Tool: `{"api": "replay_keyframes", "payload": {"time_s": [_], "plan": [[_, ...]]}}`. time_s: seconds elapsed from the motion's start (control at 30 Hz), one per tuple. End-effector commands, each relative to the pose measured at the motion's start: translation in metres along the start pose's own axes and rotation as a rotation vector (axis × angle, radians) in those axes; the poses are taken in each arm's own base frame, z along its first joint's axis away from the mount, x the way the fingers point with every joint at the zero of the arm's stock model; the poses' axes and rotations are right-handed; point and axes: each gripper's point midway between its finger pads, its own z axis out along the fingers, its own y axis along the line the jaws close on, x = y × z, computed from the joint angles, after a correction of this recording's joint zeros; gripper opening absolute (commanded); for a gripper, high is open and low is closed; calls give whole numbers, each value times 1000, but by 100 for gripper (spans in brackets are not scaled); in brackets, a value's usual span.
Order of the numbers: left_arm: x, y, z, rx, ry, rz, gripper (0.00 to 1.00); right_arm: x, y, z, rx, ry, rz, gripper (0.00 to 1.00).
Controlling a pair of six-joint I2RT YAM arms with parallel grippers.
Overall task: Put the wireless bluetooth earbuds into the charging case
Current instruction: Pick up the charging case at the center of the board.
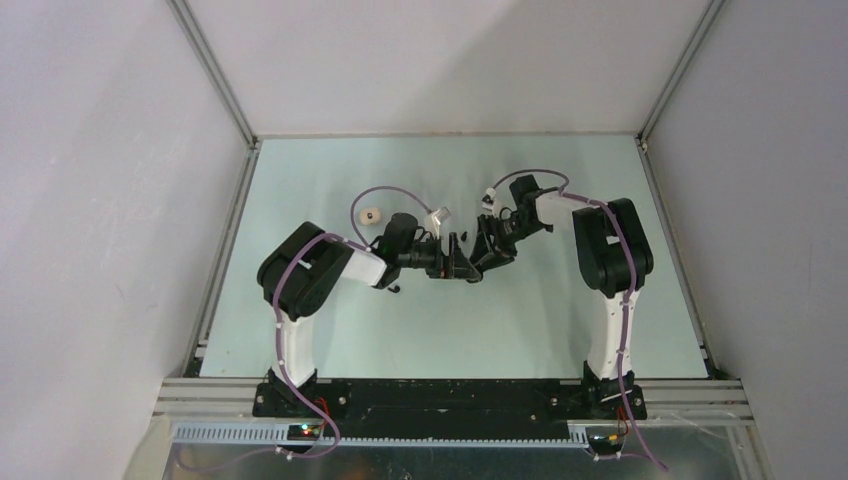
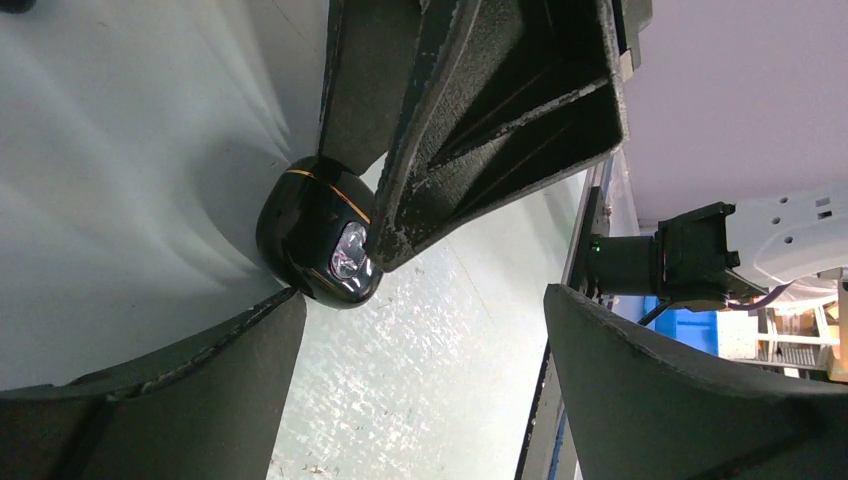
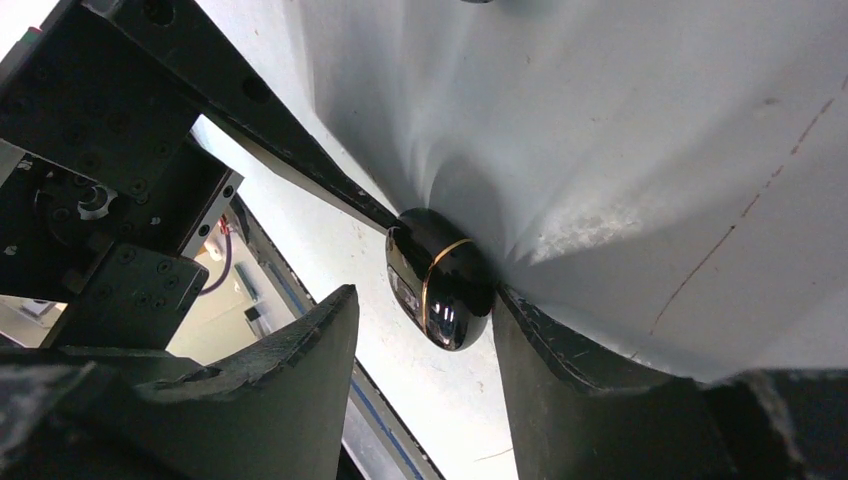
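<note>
The left gripper (image 2: 425, 300) stands wide open and holds nothing. In its wrist view the tip of one finger (image 2: 190, 385) touches the underside of the black case (image 2: 315, 225), while its other finger (image 2: 690, 400) is well apart from the case, with bare table between them.

The right gripper (image 3: 425, 300) is about half open, with the case lying between its jaws. One finger (image 3: 610, 385) touches the case. A bright strip of table shows between the case and the other finger (image 3: 265, 395), so the jaws are not clamped on it. In the left wrist view a ribbed finger of the right gripper comes down over the case from above and covers part of its side.

The case is a glossy black oval with a thin gold line round it. It rests on the pale green table (image 1: 330, 330) at about the middle, where the two grippers meet nose to nose. From above it is mostly hidden among the dark fingers.

Just beyond the left gripper, on its far side, is the white plug of its cable. Further left, near the left arm's cable, is a cream box (image 1: 370, 214) with a dark dot on it. The earbuds are too small to pick out in any view
</note>
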Motion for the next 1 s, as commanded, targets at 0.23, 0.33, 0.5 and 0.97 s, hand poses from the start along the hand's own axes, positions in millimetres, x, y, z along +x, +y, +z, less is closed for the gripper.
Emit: {"api": "replay_keyframes", "payload": {"time_s": [0.23, 0.33, 0.5, 0.97], "plan": [[-11, -7, 7, 29, -18, 53, 95, 5, 12, 3, -145, 10, 23, 49], [-10, -9, 7, 32, -17, 51, 95, 5, 16, -4, -189, -8, 21, 47], [-8, -11, 9, 37, -8, 49, 95, 9, 27, -8, -252, -8, -4, 45], [-14, -9, 8, 12, -40, 54, 95, 3, 16, -7, -103, -58, -75, 44]]}}
